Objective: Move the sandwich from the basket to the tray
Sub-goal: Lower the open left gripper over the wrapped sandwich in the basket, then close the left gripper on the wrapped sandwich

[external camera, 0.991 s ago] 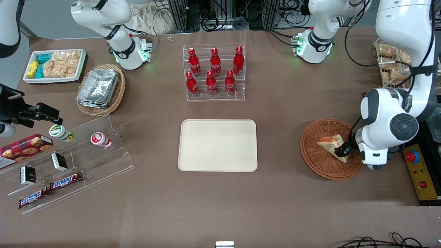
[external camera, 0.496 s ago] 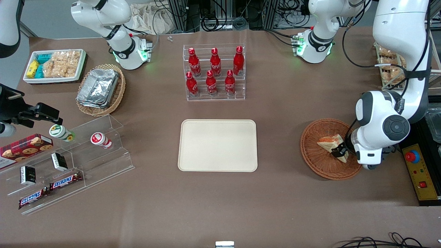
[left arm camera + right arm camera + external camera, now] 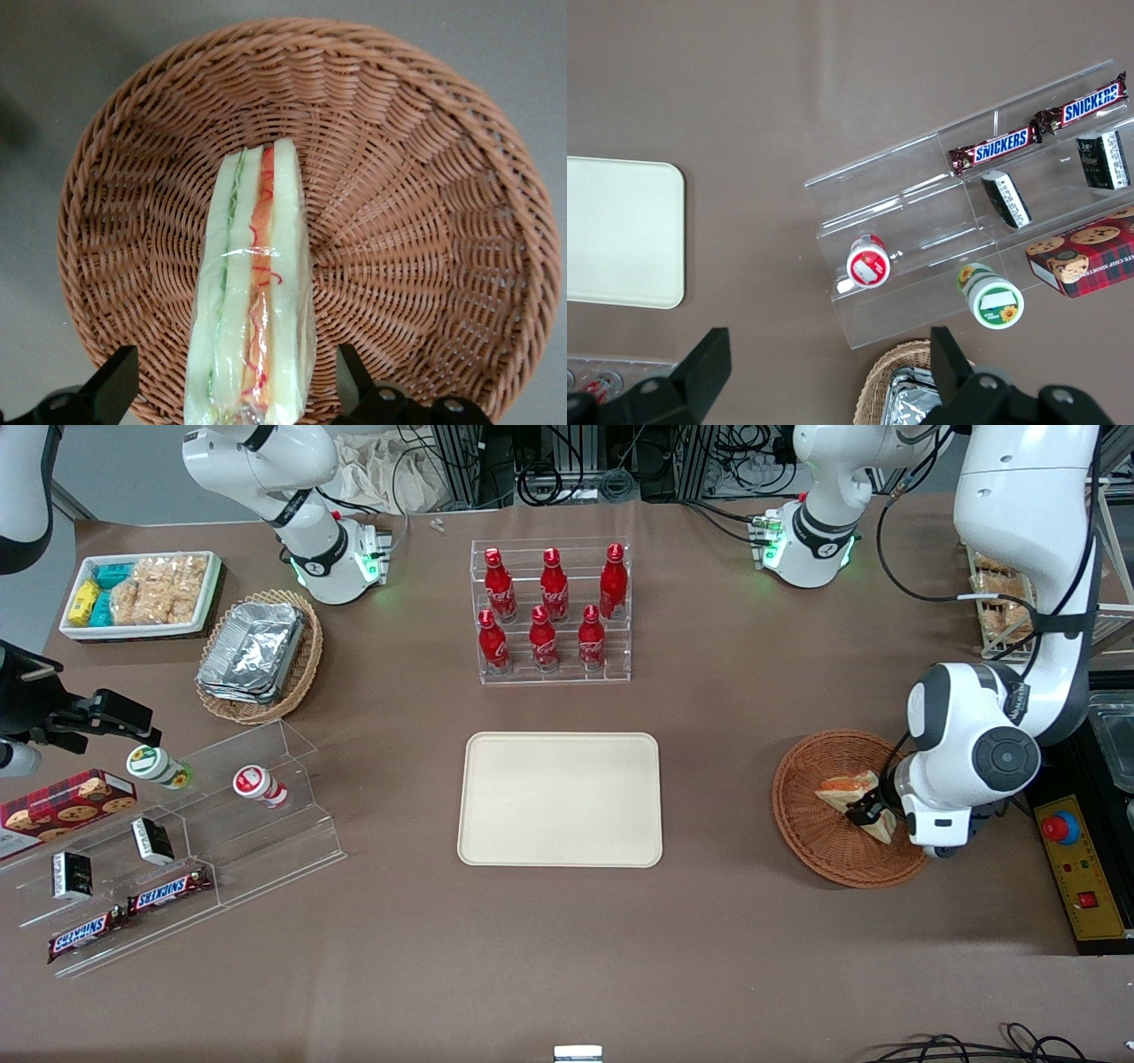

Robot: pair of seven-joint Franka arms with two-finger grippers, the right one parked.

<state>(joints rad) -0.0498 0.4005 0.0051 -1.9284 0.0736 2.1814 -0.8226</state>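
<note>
We see the gripper [image 3: 873, 812] above the basket [image 3: 819, 846], fingers [image 3: 113, 382] spread either side of the sandwich [image 3: 255, 292], gaps both sides. Open tabletop lies between basket and tray [image 3: 560, 799]. Bottle rack [image 3: 551, 611] stands farther from the camera than the tray, off that path.

Glossy plastic-wrapped sandwich [image 3: 257, 292], rough woven wicker basket [image 3: 425, 221], smooth matt tray [image 3: 560, 799]
</note>
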